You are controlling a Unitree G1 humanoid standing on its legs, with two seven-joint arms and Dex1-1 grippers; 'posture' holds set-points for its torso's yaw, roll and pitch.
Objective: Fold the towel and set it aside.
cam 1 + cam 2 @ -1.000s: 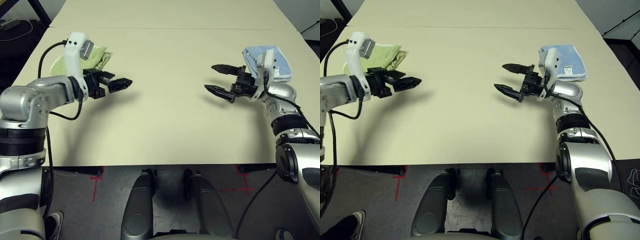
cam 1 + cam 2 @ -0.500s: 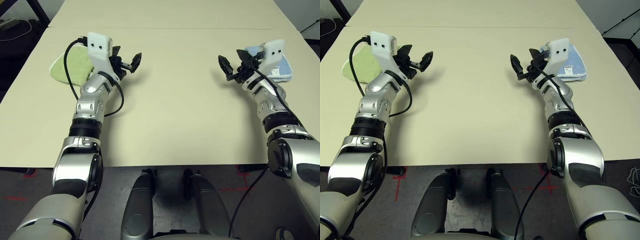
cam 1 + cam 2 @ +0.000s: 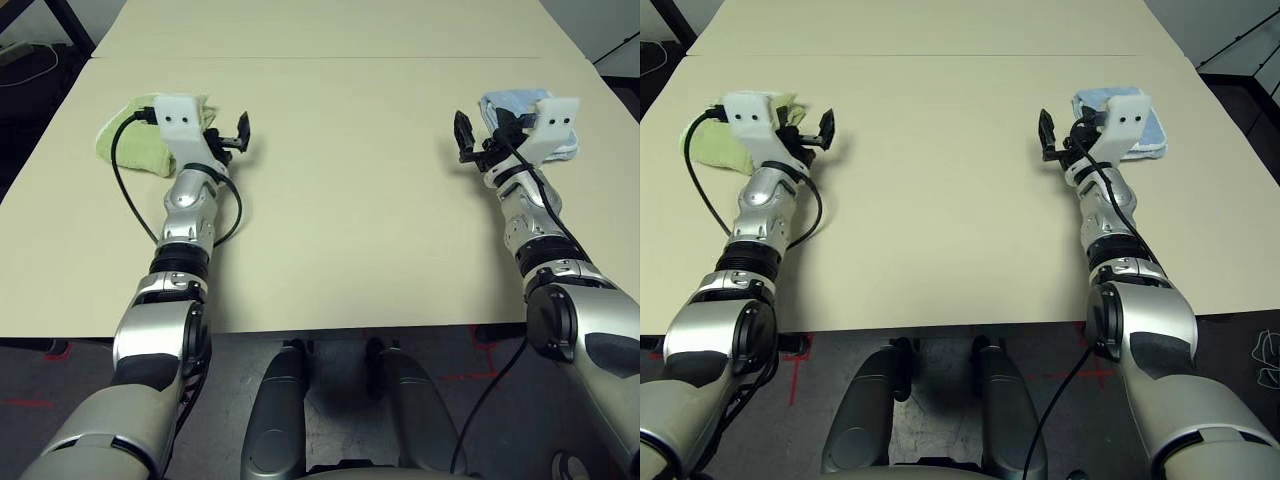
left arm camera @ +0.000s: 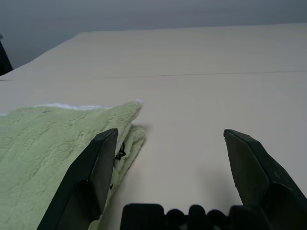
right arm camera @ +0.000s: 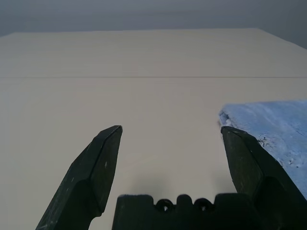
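The light green towel [image 3: 133, 148] lies folded on the beige table [image 3: 340, 220] at the far left. My left gripper [image 3: 229, 134] hovers just to its right, pointing away from me, open and holding nothing. In the left wrist view the towel [image 4: 43, 148] lies beside and partly behind one black finger [image 4: 93, 172], with its white edging and a bit of dark lettering showing. My right gripper [image 3: 481, 136] is open and holds nothing at the far right of the table.
A smaller light blue towel [image 3: 508, 103] lies folded at the far right, just beyond the right gripper; in the right wrist view the blue towel [image 5: 276, 132] sits beside one finger. A seam [image 3: 350, 57] crosses the table farther back.
Both arms have swung from pointing inward across the table to reaching straight forward. The grippers stayed open. The green towel has not moved.
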